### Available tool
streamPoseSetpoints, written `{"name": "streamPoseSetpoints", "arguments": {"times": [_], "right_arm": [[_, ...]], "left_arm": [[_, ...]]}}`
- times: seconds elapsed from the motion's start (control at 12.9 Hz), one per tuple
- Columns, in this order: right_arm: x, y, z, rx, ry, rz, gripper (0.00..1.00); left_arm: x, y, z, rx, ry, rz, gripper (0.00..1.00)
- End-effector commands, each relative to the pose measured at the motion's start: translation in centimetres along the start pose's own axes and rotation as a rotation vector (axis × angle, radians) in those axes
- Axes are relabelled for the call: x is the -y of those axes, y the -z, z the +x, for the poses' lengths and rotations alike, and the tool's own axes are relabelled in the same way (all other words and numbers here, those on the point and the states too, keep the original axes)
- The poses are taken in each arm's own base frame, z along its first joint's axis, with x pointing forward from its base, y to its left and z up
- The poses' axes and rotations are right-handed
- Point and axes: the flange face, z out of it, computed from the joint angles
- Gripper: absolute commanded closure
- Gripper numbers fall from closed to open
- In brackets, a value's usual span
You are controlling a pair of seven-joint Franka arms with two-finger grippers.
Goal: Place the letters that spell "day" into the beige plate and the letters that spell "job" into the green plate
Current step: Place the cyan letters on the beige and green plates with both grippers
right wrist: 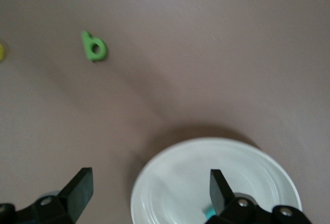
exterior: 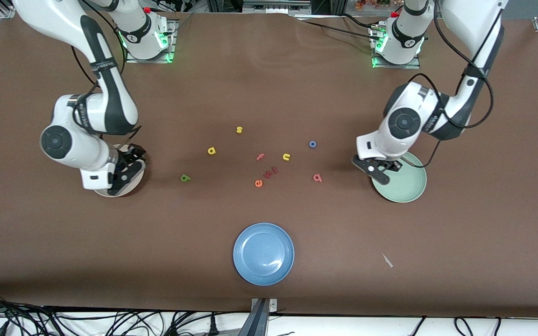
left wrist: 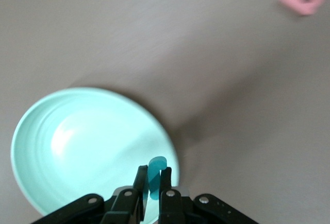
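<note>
With the left gripper (left wrist: 152, 183) pinching the light, soft teal foam j (left wrist: 156, 175) by its side edges over the green plate (exterior: 409, 186), the right gripper (right wrist: 149, 193) hangs wide open and empty over the beige plate (right wrist: 196, 183).

White glossy arm shells, dark grey joint bands, black cables; bases glowing green; seemingly black tools
</note>
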Motion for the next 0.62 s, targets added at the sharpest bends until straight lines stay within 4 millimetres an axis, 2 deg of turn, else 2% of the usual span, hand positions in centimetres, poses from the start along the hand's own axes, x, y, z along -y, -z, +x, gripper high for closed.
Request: {"name": "streamPoseSetpoints", "arguments": {"times": [0.0,0.08,0.39,0.54], "right_arm": [[1.4,-0.3,2.1,-0.039,0.139,-0.028,0.00],[1.9,-1.1,3.0,-0.049,0.200,-0.045,0.00],[3.5,-4.3,5.6,-0.075,0.324,-0.111,0.00],[5.7,-4.8,7.3,-0.080,0.360,-0.120,0.00]], "left_arm": [[4.3,-2.4,-1.5,0.027,0.164,-0.052,1.00],[4.7,-4.0,-1.9,0.052,0.218,-0.068,1.00],[5.4,-6.4,-2.6,0.092,0.316,-0.091,1.00],[6.4,-8.3,-3.4,0.116,0.353,-0.113,1.00]]}}
